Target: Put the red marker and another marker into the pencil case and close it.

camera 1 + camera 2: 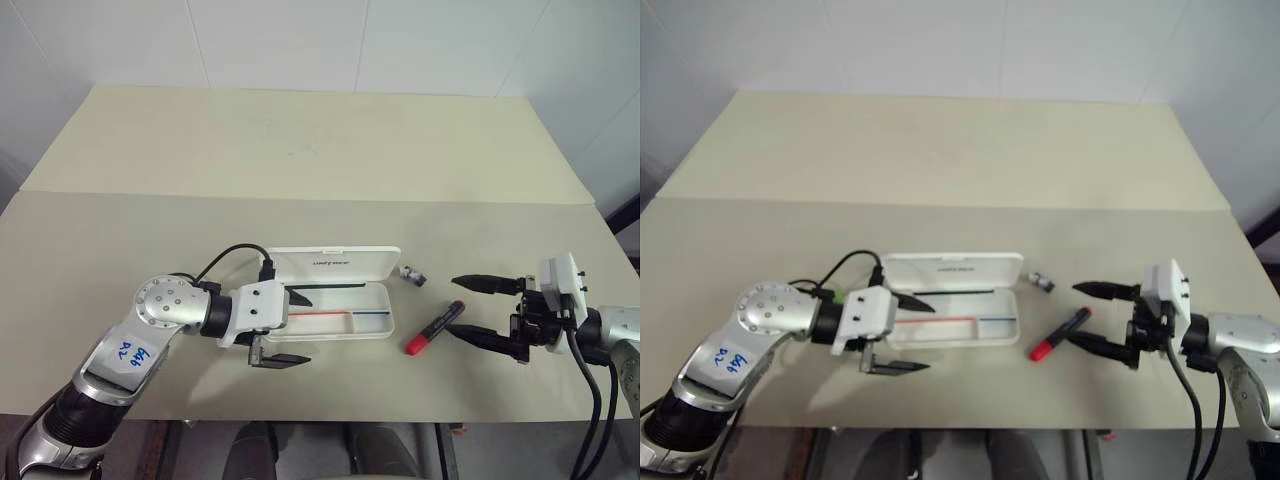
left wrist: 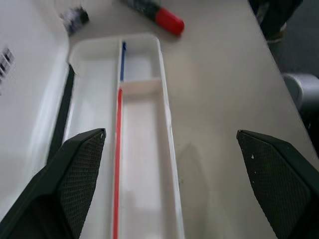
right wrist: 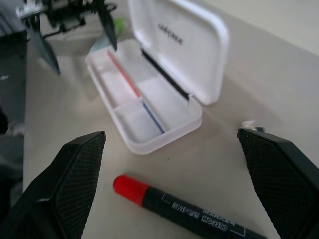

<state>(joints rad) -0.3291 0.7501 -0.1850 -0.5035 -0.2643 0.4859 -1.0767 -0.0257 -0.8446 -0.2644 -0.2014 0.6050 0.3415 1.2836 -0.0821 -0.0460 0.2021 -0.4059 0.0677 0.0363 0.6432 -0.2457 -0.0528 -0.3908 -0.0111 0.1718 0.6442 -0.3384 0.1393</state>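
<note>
Near the tabletop's (image 1: pixel 300 140) front edge, the pencil case (image 1: pixel 335 322) lies open before me, its lid (image 1: pixel 335 264) tipped back toward the far edge. Its tray holds a thin red-and-blue line (image 1: pixel 335 313) along the middle and a small divider (image 2: pixel 141 84) toward the right end; I see no marker in either compartment. My left gripper (image 1: pixel 290 328) hangs over the tray's left end, jaws spread wide, one finger above the tray and one out over the front rim, holding nothing. Just beside the case on its right lies the red marker (image 1: pixel 435 327), red end toward the front edge. My right gripper (image 1: pixel 470 309) sits near it, spread wide and empty. A small dark-and-silver object (image 1: pixel 412 274) rests by the lid's right corner.
</note>
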